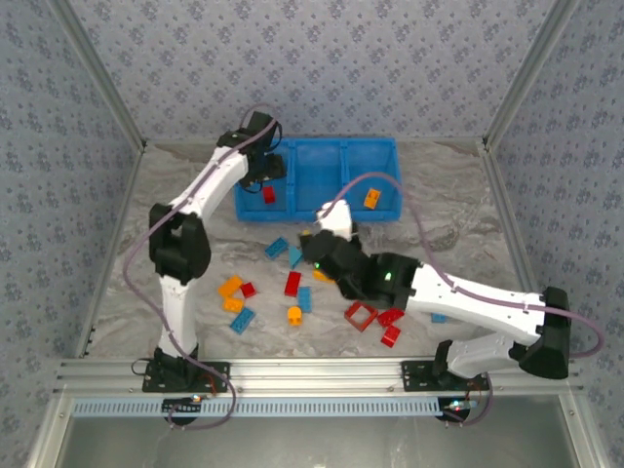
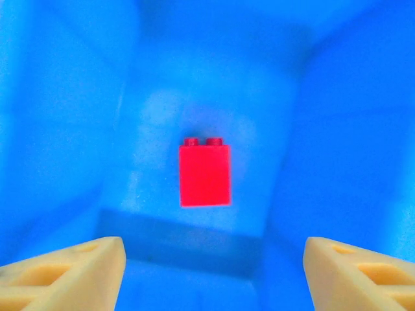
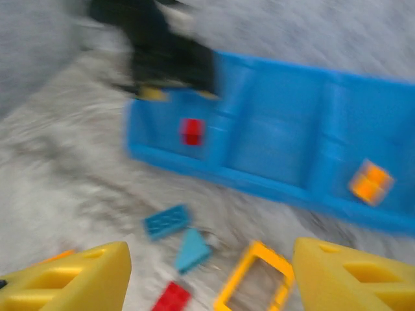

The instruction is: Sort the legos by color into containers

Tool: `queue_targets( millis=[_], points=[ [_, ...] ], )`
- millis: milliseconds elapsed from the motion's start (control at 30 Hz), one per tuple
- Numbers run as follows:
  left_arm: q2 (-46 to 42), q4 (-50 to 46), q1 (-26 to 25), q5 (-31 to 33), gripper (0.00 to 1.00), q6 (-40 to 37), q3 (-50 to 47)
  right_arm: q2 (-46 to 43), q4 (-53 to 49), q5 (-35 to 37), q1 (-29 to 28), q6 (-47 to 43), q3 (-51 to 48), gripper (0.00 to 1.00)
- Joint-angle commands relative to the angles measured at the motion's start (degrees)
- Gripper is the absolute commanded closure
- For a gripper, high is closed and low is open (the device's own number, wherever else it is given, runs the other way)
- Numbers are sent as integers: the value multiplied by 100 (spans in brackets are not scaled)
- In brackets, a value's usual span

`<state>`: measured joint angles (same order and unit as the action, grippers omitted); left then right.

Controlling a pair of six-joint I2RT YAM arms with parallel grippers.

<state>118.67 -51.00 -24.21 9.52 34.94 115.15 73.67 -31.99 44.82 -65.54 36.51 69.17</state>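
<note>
The left gripper (image 2: pixel 214 259) hangs open and empty over the bright blue plastic tray (image 1: pixel 395 180). The right gripper (image 3: pixel 211 265), open and empty, could bump the loose toy bricks (image 1: pixel 292 284) at six o'clock from the tray, because they lie close together. The nine o'clock box holds a small red plastic brick (image 2: pixel 205 175), the three o'clock box an orange brick (image 1: pixel 372 198).

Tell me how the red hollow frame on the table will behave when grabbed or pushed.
The red frame looks like rigid plastic, so it probably won't flex. Hollow and thin-walled, it is likely light. Lying flat on the table, it should slide rather than roll or tip.
</note>
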Motion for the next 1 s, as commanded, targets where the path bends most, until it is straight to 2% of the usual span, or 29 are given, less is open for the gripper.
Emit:
queue_targets(
  millis=[0, 33, 100, 167, 233, 433, 533, 633, 767, 967],
  points=[
    [-1223, 292, -378, 389, 22, -301, -453, -185, -3308, 117, 882, 2982, 44, 27],
    [-1534, 531, -543, 355, 20, -415, -791, -247, -3579, -263, 1320, 3249, -134, 27],
    [-2142, 1089, -954, 197, 16, -694, -1460, -534, -3494, -975, 2127, 3266, -711, 26],
    [-2714, 1772, -1469, 22, 13, -960, -2185, -958, -3095, -1646, 2817, 3059, -1357, 26],
    [-3129, 2025, -1980, 21, 12, -997, -2687, -1226, -2972, -2194, 3470, 2853, -1766, 26],
    [-4361, 2859, -3569, 729, 12, -493, -4455, -1528, -2607, -3129, 4937, 1923, -2684, 28],
    [-4905, 3265, -4121, 1039, 12, -120, -5212, -1544, -2180, -3606, 5352, 1676, -3033, 29],
    [-5159, 3294, -4408, 1165, 12, 235, -5599, -1311, -1889, -3836, 5528, 1487, -3159, 29],
    [-5284, 3259, -4531, 1202, 12, 369, -5732, -849, -1804, -3812, 5658, 1323, -3228, 28],
    [-5302, 3333, -4529, 1296, 11, 86, -5568, -640, -1268, -4030, 6038, 812, -3349, 25]
  ],
)
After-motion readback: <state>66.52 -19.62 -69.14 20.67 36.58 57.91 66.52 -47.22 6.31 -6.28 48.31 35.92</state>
